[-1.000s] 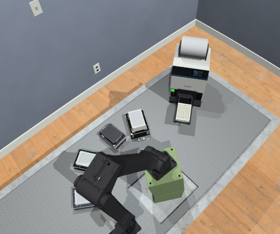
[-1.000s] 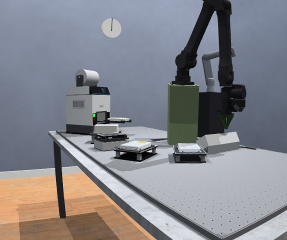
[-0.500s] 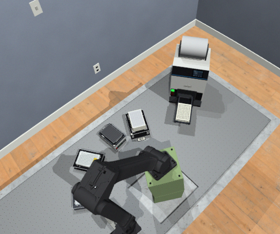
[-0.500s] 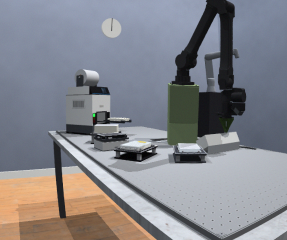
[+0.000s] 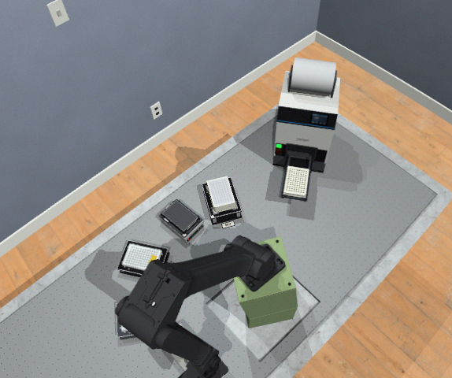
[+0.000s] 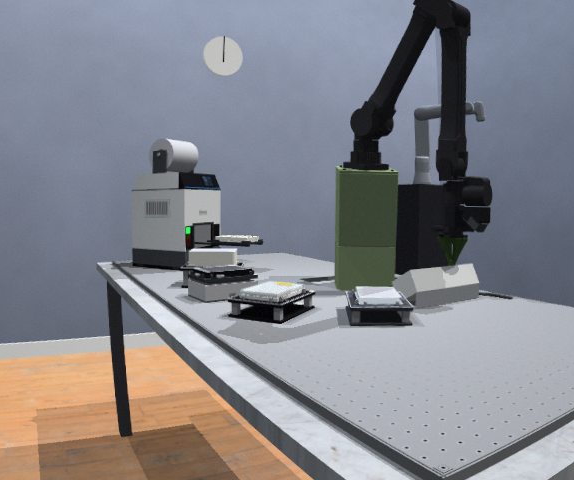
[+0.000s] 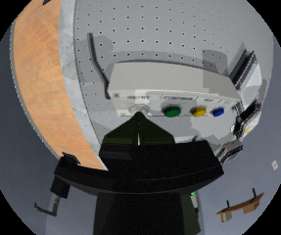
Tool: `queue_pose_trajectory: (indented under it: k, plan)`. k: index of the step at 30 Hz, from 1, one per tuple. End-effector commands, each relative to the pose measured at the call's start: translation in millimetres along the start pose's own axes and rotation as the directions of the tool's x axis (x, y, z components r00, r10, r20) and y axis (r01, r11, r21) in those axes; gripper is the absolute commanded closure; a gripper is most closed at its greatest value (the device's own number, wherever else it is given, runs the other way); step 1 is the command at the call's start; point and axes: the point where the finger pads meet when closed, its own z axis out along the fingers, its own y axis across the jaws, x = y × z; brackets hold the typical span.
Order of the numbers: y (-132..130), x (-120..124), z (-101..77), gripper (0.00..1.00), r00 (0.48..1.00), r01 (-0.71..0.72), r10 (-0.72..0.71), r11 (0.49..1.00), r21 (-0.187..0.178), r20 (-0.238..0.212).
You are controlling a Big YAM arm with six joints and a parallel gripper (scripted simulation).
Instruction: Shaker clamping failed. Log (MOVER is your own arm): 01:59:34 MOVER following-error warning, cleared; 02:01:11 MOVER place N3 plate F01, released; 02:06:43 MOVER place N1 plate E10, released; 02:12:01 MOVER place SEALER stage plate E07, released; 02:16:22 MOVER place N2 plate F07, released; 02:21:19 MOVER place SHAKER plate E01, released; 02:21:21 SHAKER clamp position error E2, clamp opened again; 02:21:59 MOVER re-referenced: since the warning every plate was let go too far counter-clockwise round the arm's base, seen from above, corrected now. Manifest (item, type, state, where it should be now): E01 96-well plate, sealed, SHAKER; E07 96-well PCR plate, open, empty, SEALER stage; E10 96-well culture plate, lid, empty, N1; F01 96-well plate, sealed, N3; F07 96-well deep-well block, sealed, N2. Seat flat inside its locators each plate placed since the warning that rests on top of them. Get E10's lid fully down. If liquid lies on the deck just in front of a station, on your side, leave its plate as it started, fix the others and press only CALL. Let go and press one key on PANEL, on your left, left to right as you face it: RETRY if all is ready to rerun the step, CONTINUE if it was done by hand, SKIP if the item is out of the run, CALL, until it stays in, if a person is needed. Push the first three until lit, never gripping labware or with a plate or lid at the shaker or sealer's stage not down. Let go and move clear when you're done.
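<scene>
My gripper (image 6: 454, 256) is shut and empty, pointing straight down at the top of the white PANEL box (image 6: 434, 283). In the wrist view its tip (image 7: 138, 121) touches or nearly touches the panel (image 7: 173, 88), just left of the green key (image 7: 171, 112); the yellow (image 7: 198, 112) and blue (image 7: 217, 112) keys lie further right. The key under the tip is hidden. In the overhead view the arm (image 5: 164, 293) hides the gripper and the panel. A lidded plate (image 6: 379, 297) sits on a black nest beside the panel. A white plate (image 5: 296, 181) lies on the sealer stage.
A white deep-well block (image 5: 221, 192) stands on its nest, a dark plate (image 5: 179, 215) on the shaker, and a white plate with a yellow patch (image 5: 140, 256) on another nest. The sealer (image 5: 307, 117) stands far back. The green arm pedestal (image 5: 268, 280) is mid-table.
</scene>
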Motion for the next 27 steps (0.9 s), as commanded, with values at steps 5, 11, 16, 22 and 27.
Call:
queue_pose_trajectory:
  k: [5,11,16,22,27]
  plan:
    - [-1.9,0.0,7.1,1.0,1.0,0.0,0.0,1.0,-0.001,-0.002]
    - [-1.9,-0.2,8.8,1.0,1.0,0.0,0.0,1.0,-0.001,-0.001]
    - [-2.3,-0.2,10.2,1.0,1.0,-0.001,0.001,1.0,-0.001,-0.001]
    - [-2.5,-0.1,12.2,1.0,1.0,-0.001,0.001,1.0,-0.001,-0.001]
    - [-2.6,-0.1,13.9,1.0,1.0,-0.001,0.001,1.0,-0.001,-0.001]
